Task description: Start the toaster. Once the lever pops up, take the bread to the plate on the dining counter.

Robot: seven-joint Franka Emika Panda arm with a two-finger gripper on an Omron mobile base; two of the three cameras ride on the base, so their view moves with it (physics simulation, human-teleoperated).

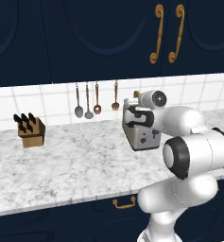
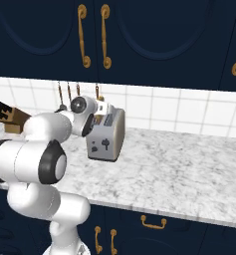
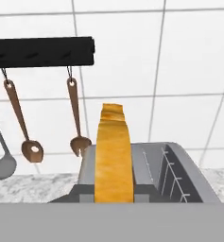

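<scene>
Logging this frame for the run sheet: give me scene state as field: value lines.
toaster: silver, on the marble worktop, by the tiled wall
bread: upright in the left slot of the hand view, top sticking out
right slot: empty
pincer: above the toaster top; grip on bread not clear
wall rail: hanging utensils
knife block: left on worktop

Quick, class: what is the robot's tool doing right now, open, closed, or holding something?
Tool: above the toaster, closed on the bread, which rises from the toaster's left slot in the hand view.
</scene>
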